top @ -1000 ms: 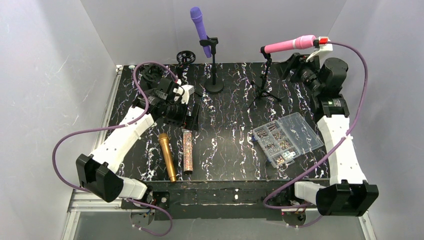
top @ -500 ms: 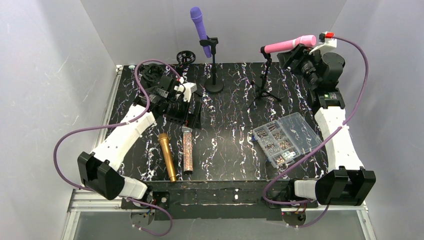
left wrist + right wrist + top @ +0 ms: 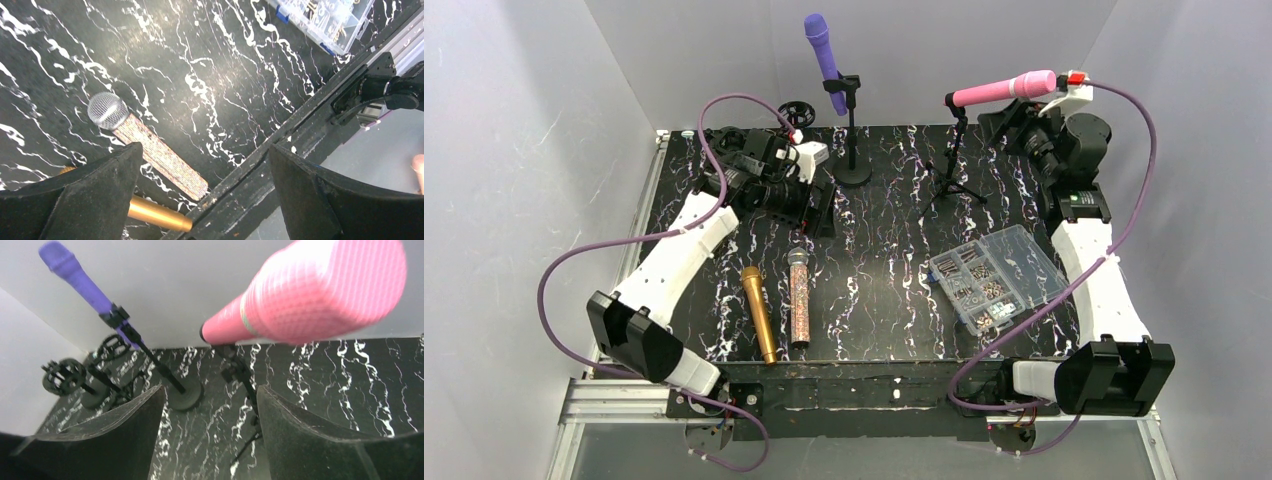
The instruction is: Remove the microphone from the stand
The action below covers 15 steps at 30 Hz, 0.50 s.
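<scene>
Pink microphone (image 3: 310, 295) with a textured head lies nearly level in the clip of the black tripod stand (image 3: 954, 150), just above the right claw (image 3: 210, 390). The left claw (image 3: 204, 152) hangs wide apart and empty, with a glittery silver-headed microphone (image 3: 155, 157) on the marbled tabletop (image 3: 225, 75) below it. The right claw, fingers apart and empty, should likely rise to straddle the pink handle near the clip, close squarely, then pull along its axis so the tripod does not tip.
</scene>
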Tool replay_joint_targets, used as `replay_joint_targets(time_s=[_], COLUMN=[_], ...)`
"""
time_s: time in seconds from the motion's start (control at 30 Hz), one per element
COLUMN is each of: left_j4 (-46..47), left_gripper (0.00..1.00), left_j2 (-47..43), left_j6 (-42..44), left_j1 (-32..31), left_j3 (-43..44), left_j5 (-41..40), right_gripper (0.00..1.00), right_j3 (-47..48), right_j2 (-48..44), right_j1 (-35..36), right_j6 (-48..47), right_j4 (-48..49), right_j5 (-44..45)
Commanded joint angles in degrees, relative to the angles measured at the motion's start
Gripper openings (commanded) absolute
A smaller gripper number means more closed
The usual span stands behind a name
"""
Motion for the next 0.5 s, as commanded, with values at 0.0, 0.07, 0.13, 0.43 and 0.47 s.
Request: replay_joint_targets(time_s=[0.0,0.07,0.13,0.43,0.47], left_j4=[-4.52,-4.44,-3.96,-2.83,-2.74], left_gripper=[0.98,0.98,0.98,0.98,0.98], left_j2=[1.17,1.29,1.25,2.51,2.87], left_j6=[3.68,3.75,3.79,3.6,3.85], left_j1=[0.0,0.0,-0.05,-0.05,-0.01], left_j3=[4.51,4.8,4.5,3.21,3.34], left_j5=[-0.74,-1.21,-1.29,-2.23,-2.46], right_gripper=[0.75,0.75,0.74,0.74,0.74], right_j3=[-3.8,-7.23,-10.19,-17.02,-16.66], right_j2=[-3.57,-4.65,-5.35,0.32,1.63], right_j1=[0.34,1.39,2.7,5.93,6.07], right_j6=[-7.93,-12.7,-18.24,-33.66,-34.33], right_j4=[2.92,4.5,6.78,22.07,22.86], right_j5=[-2.22,-1.33,0.35,2.92,2.93])
